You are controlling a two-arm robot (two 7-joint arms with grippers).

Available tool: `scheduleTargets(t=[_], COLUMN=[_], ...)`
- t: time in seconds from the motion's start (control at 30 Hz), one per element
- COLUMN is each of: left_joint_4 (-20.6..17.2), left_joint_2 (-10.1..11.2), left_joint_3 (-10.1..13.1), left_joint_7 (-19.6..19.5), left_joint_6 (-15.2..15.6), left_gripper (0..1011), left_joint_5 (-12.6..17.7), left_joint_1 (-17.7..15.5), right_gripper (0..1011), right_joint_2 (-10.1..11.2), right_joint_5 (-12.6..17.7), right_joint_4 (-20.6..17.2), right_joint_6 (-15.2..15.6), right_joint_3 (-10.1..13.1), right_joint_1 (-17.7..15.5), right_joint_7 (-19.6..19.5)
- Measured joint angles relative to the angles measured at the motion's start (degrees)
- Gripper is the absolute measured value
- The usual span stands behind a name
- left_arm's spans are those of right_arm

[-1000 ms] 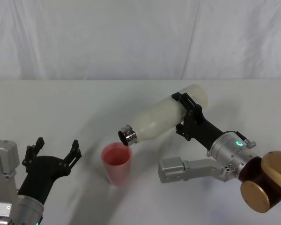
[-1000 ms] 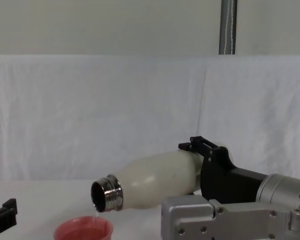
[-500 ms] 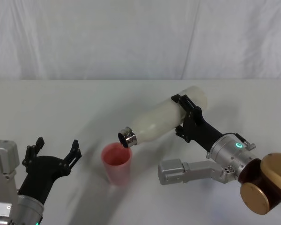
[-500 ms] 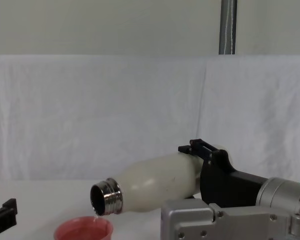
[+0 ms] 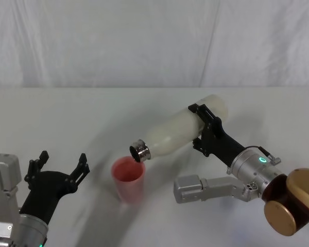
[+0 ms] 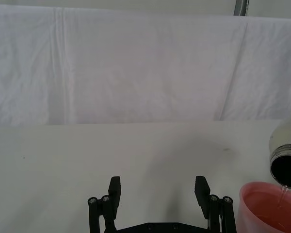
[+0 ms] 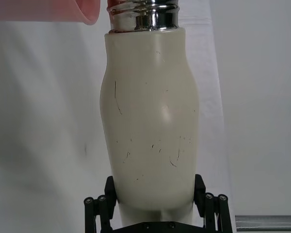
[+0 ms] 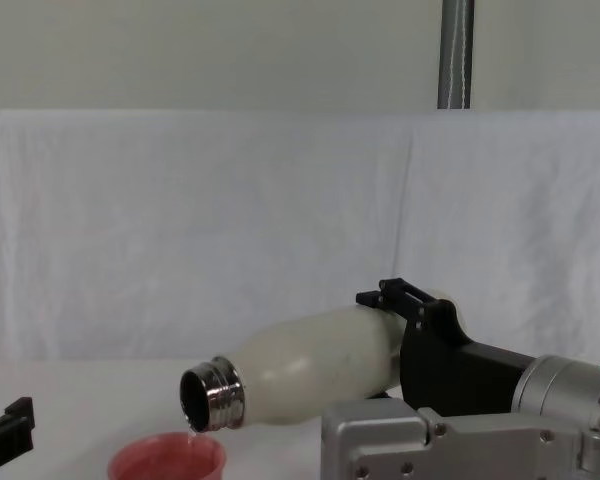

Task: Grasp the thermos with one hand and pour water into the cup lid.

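I am pouring with the right tool point(image 5: 205, 129), which is clamped on the lower body of the thermos point(image 5: 183, 129), one finger on each side. The thermos is tipped past level, its steel neck angled down and hanging just over the far rim of the cup lid point(image 5: 128, 179), not touching it. In the left wrist view a thin thread of water point(image 6: 282, 193) is falling from the mouth into the cup.

To do this well, I am judging that the tilt should be eased, not rushed: the stream is thin and landing close to the cup's edge, so any sideways drift of the neck could send water onto the surface point(image 5: 82, 118). I would keep the mouth centred over the opening and level the bottle off before the cup fills, since the lid is small and light-looking and could be nudged over if the neck dips into it.

The left tool point(image 5: 57, 172) is parked low on the robot's left, fingers spread wide apart and holding nothing, near the cup but clear of it.

The thermos is cream-white and matte, with rounded shoulders, a shiny threaded neck and fine dark scratches on its body. The cup lid is tall, round and pink-red, standing upright on the white surface with water pooling inside.
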Motion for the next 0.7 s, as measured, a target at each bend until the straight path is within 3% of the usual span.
scheduleTargets(t=[0.37, 0.7], left_joint_4=[0.0, 0.0], left_joint_2=[0.0, 0.0], left_joint_3=[0.0, 0.0], left_joint_7=[0.0, 0.0], left_joint_6=[0.0, 0.0], left_gripper=[1001, 1001], left_joint_5=[0.0, 0.0], left_joint_1=[0.0, 0.0], right_gripper=[961, 961], right_joint_2=[-0.04, -0.2], right_joint_5=[0.0, 3.28], right_joint_4=[-0.29, -1.34], right_joint_6=[-0.01, -1.29], right_joint_3=[-0.08, 0.66], right_joint_1=[-0.11, -1.0], right_joint_7=[0.01, 2.12])
